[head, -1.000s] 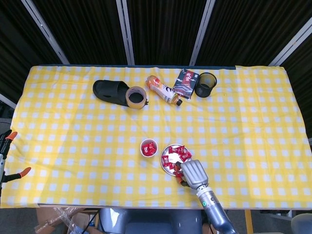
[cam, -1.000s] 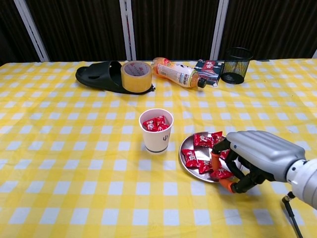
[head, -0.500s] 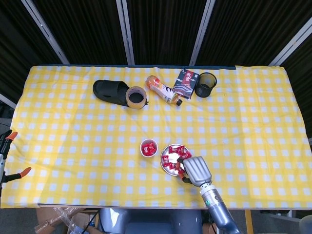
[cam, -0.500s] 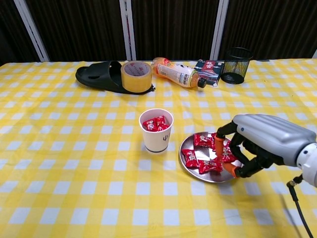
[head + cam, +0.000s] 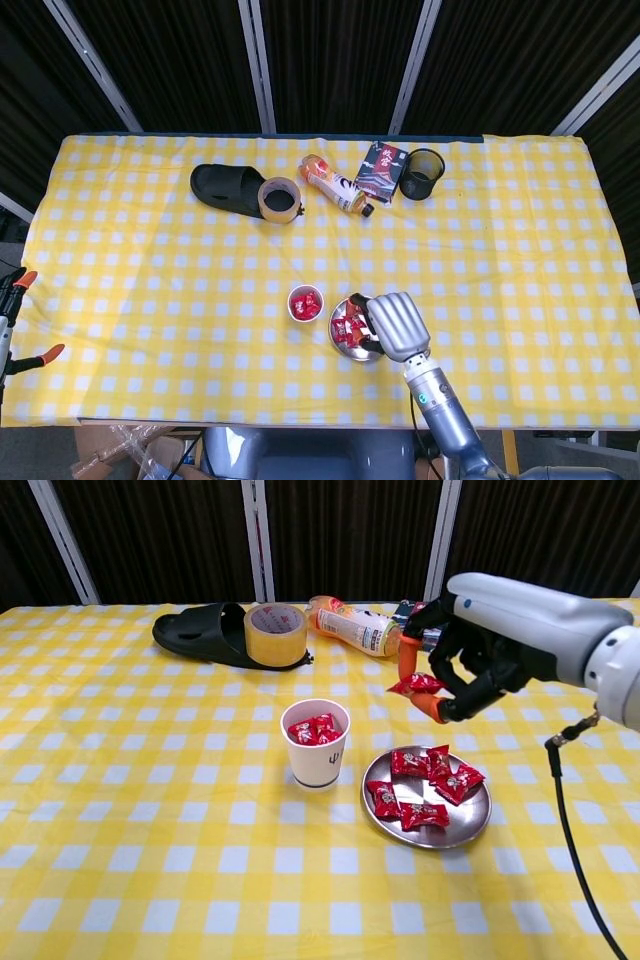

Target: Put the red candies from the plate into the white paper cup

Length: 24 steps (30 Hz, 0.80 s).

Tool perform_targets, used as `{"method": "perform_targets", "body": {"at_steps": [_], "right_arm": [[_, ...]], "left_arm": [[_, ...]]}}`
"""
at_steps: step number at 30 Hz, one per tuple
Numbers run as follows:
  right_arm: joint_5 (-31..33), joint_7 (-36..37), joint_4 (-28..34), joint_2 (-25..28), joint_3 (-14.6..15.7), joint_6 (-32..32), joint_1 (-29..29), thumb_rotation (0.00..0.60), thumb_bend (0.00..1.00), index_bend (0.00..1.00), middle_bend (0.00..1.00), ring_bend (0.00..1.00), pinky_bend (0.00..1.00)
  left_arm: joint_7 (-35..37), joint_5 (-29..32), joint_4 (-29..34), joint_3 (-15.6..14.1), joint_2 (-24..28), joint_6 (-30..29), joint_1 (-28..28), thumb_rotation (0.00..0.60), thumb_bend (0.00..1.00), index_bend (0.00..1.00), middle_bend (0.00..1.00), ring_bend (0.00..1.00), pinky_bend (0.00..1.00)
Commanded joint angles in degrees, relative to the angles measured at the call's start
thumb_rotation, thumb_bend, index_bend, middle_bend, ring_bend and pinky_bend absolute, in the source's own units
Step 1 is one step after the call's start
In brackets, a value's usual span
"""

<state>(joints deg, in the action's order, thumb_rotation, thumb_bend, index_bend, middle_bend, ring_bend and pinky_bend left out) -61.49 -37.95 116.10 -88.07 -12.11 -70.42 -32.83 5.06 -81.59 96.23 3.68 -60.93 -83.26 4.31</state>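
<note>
A white paper cup (image 5: 317,744) (image 5: 305,303) stands mid-table with red candies inside. To its right lies a round metal plate (image 5: 475,823) (image 5: 345,345) carrying several red candies (image 5: 428,778). My right hand (image 5: 470,655) (image 5: 396,325) hovers above the plate, raised well off it, pinching one red candy (image 5: 416,685) between thumb and a finger. The candy hangs up and to the right of the cup. In the head view the hand covers the right part of the plate. My left hand is in the head view only, at its left edge.
Along the far side lie a black slipper (image 5: 195,635), a roll of tape (image 5: 275,634), a tipped orange bottle (image 5: 358,626), a dark packet (image 5: 421,620) and a black mesh pen holder (image 5: 421,173). My left hand's orange-tipped fingers (image 5: 18,318) show past the table's left edge.
My right hand has risen from the plate with one red candy pinched in it and shifted left toward the cup. The candies left on the plate have shifted.
</note>
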Motion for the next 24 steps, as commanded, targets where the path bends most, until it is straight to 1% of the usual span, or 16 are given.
{"method": "perform_targets", "body": {"at_steps": [1, 6, 11, 17, 24], "right_arm": [[2.5, -2.5, -0.3, -1.6, -1.5, 0.9, -2.3, 0.600, 0.46, 0.52, 0.79, 0.94, 0.84], [7.5, -5.5, -3.9, -5.4, -3.8, 2.0, -6.2, 0.600, 0.46, 0.52, 0.79, 0.94, 0.84], [10.6, -7.1, -7.9, -8.2, -4.0, 2.9, -8.9, 0.600, 0.46, 0.52, 0.79, 0.94, 0.84], [12.6, -7.5, -12.1, -11.2, -4.6, 3.6, -11.6, 0.600, 0.45, 0.52, 0.79, 0.94, 0.84], [14.4, -7.7, -15.0, -13.5, -5.6, 3.9, -14.1, 0.600, 0.46, 0.52, 0.79, 0.94, 0.84]], "left_arm": [[0.0, 0.1, -0.1, 0.0, 0.0, 0.3, 0.1, 0.600, 0.05, 0.00, 0.00, 0.00, 0.00], [0.7, 1.3, 0.3, 0.0, 0.5, 1.6, 0.3, 0.600, 0.05, 0.00, 0.00, 0.00, 0.00], [1.4, 1.6, 0.7, -0.1, 1.3, 2.8, 0.6, 0.600, 0.05, 0.00, 0.00, 0.00, 0.00], [1.9, 1.9, 0.8, -0.1, 1.6, 3.1, 0.7, 0.600, 0.05, 0.00, 0.00, 0.00, 0.00], [1.9, 1.9, 0.6, -0.1, 1.6, 3.2, 0.8, 0.600, 0.05, 0.00, 0.00, 0.00, 0.00]]}}
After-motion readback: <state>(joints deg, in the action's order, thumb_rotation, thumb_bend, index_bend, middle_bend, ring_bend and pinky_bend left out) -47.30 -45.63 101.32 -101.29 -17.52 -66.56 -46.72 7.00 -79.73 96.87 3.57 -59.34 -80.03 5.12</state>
